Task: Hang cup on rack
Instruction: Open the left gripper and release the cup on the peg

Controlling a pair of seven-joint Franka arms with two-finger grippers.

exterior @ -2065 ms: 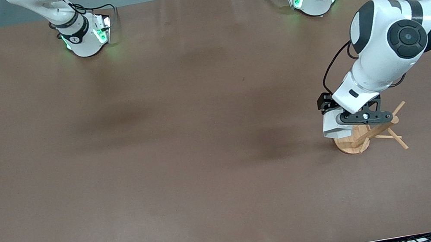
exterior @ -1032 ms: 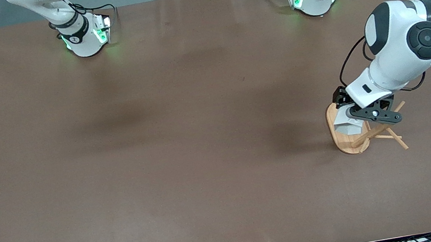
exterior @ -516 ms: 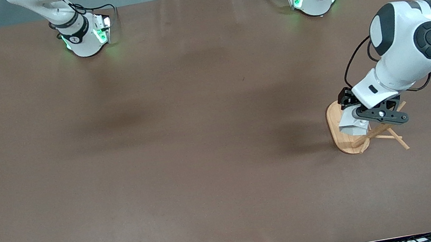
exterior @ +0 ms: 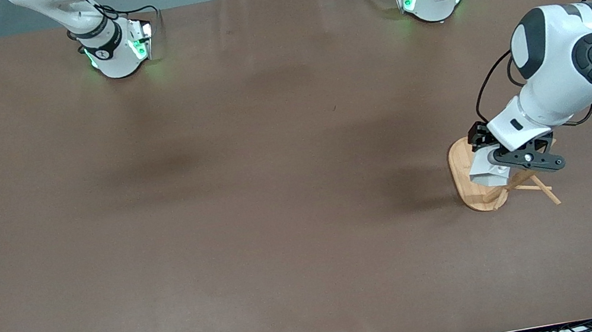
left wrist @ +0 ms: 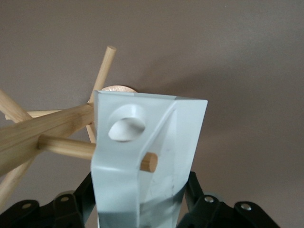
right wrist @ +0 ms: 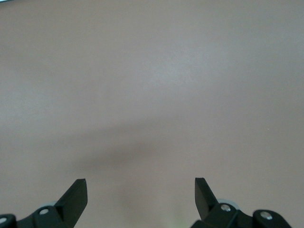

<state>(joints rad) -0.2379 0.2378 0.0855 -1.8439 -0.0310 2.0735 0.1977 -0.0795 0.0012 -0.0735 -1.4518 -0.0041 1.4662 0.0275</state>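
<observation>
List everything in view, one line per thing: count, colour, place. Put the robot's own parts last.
cup: one, white, faceted, held over the rack at the left arm's end of the table; a peg shows past its handle, not through the round hole.
rack: one, light bamboo, oval base, on the table under the cup.
table: one, brown covering.
left gripper: one, black, shut on the cup, over the rack.
right gripper: one, black, open, above bare table, waiting.

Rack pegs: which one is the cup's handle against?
The horizontal peg whose blunt tip shows beside the cup, just under the handle's round hole; the other pegs angle away clear.
</observation>
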